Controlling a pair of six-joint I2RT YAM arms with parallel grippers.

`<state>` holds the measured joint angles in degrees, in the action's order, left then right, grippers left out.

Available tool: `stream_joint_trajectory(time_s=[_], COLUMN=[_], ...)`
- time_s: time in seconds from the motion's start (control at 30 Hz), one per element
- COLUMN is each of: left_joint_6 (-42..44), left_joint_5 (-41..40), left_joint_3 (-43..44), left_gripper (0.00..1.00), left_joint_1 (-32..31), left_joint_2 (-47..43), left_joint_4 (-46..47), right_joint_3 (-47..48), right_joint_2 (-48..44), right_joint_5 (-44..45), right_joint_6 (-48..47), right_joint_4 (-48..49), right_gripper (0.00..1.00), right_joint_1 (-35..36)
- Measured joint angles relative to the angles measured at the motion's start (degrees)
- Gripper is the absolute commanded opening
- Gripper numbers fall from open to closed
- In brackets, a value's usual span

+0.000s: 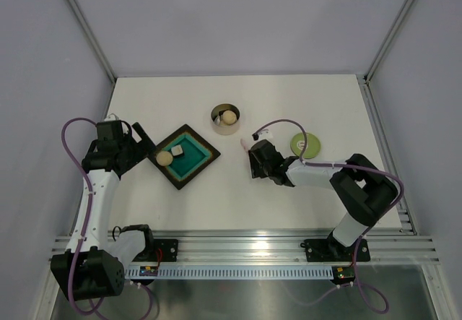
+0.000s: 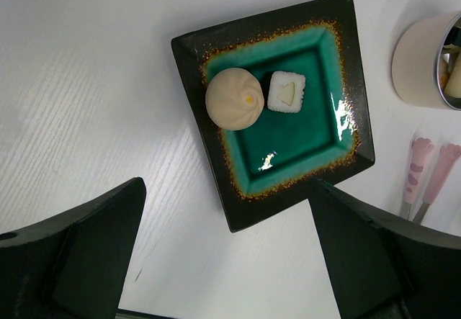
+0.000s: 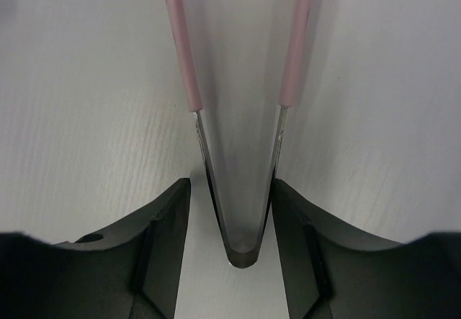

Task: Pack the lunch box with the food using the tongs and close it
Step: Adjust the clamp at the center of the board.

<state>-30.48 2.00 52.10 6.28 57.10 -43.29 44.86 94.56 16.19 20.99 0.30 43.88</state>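
Note:
The lunch box [image 1: 226, 118] is a round steel tin at the back middle, with one beige ball [image 1: 229, 116] of food inside. Its light-green lid [image 1: 305, 144] lies flat to the right. The dark tray [image 2: 216, 49] holds another ball [image 2: 234, 98] and a pale cube [image 2: 287, 91]. The pink tongs [image 3: 180, 52] lie between the jaws of my right gripper [image 3: 230, 189]; the jaws stand apart, with a gap on the left side. Their pink tips [image 2: 425, 168] point toward the tin. My left gripper [image 2: 227, 254] hangs open over the table beside the tray's left corner, holding nothing.
The white tabletop [image 1: 289, 197] is bounded by grey walls at the back and sides and by an aluminium rail [image 1: 245, 244] at the near edge. A purple cable [image 1: 285, 125] loops above my right arm near the lid.

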Motion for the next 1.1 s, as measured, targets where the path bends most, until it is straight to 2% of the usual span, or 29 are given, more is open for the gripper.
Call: stream_joint_trajectory(time_s=[0.2,0.27,0.3,0.37,0.4,0.5,0.7,0.8,0.97,1.1], left_joint_6=[0.0,0.0,0.0,0.0,0.0,0.0,0.0,0.0,0.0,0.0], left_joint_5=[0.0,0.0,0.0,0.0,0.0,0.0,0.0,0.1,0.6,0.9], left_joint_3=[0.0,0.0,0.0,0.0,0.0,0.0,0.0,0.0,0.0,0.0], left_gripper=[0.99,0.99,0.99,0.99,0.99,0.99,0.99,0.99,0.99,0.99], left_joint_1=[0.0,0.0,0.0,0.0,0.0,0.0,0.0,0.0,0.0,0.0], left_joint_2=[0.0,0.0,0.0,0.0,0.0,0.0,0.0,0.0,0.0,0.0], left_joint_4=[0.0,0.0,0.0,0.0,0.0,0.0,0.0,0.0,-0.1,-0.1], right_joint_3=[0.8,1.2,1.4,1.4,1.4,1.4,2.4,7.7,31.2,46.8], right_joint_2=[2.1,2.8,3.1,3.2,3.2,2.6,-4.1,-7.0,-3.6,0.5], right_joint_5=[2.2,2.8,3.1,3.3,3.4,3.7,4.1,3.6,-0.5,-3.6], right_joint_6=[-1.6,-2.0,-2.3,-2.5,-2.4,-2.3,-2.5,-3.3,-4.4,-5.0], right_joint_4=[3.1,3.8,4.0,4.2,4.2,2.8,-8.5,-16.3,-34.3,-41.8], right_gripper=[0.5,0.41,0.3,0.2,0.11,0.01,0.0,0.0,0.0,0.0], right_joint_1=[0.0,0.0,0.0,0.0,0.0,0.0,0.0,-0.3,-1.7,-1.9])
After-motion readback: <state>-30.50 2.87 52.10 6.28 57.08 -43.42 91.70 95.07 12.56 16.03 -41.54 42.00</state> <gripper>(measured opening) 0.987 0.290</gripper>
